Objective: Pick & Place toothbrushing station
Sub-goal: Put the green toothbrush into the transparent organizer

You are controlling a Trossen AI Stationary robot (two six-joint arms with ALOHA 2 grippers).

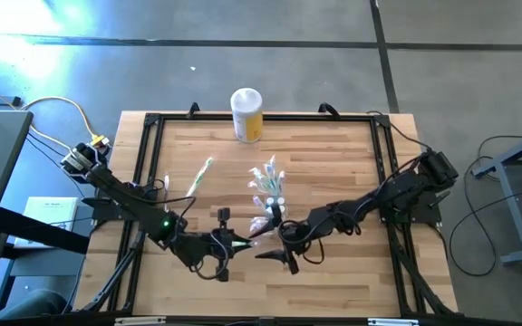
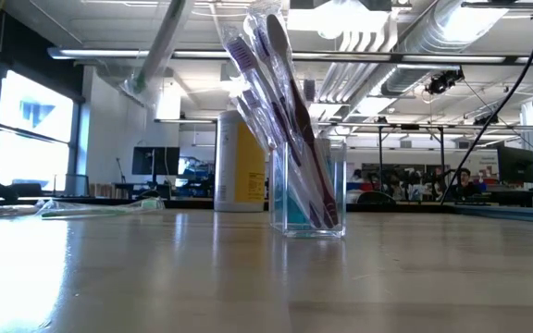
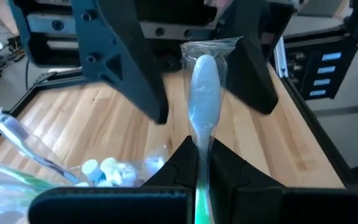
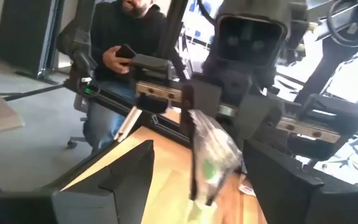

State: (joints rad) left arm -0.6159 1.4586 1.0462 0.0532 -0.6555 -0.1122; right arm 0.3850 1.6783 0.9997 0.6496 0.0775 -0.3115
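Jaws: left (image 3: 201,165) clenched on wrapped toothbrush (image 3: 205,93) | right (image 1: 284,244) released | wooden table (image 1: 333,172)

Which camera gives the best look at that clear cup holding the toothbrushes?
The low view: the clear cup stands upright, side-on and unobstructed, with wrapped toothbrushes leaning out. The high view shows only brush tops fanned above the cup, with the arms' ends crowding the near side. Neither wrist view shows it clearly.

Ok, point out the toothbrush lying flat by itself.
The green toothbrush lying on the table, left of the cup; the rest stand bunched in it.
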